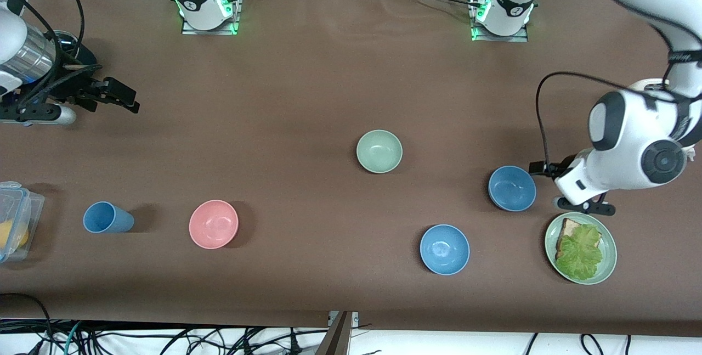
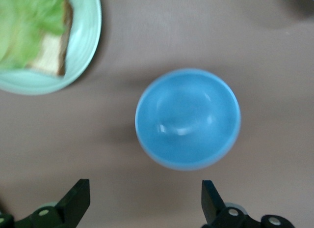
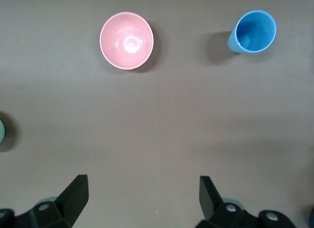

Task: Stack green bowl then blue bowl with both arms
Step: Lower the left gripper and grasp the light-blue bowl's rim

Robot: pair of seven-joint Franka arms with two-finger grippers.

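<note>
The green bowl (image 1: 379,151) is sitting upright mid-table, serving as landmark. The blue bowl (image 1: 511,188) is lying nearer the front camera than it, toward the left arm's end (a second blue bowl (image 1: 445,249) nearer still). The left gripper (image 2: 144,203) is hovering beside that blue bowl (image 2: 188,118), fingers spread, grasping nothing. The right gripper (image 3: 142,198) is waiting, released, over bare table toward the right arm's end.

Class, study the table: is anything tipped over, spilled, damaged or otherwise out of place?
Nothing stands out: the blue cup is upright beside the pink bowl. The green bowl and both blue bowls sit upright and apart, nothing spilled. The left gripper is open by one blue bowl; the right gripper waits, open.
</note>
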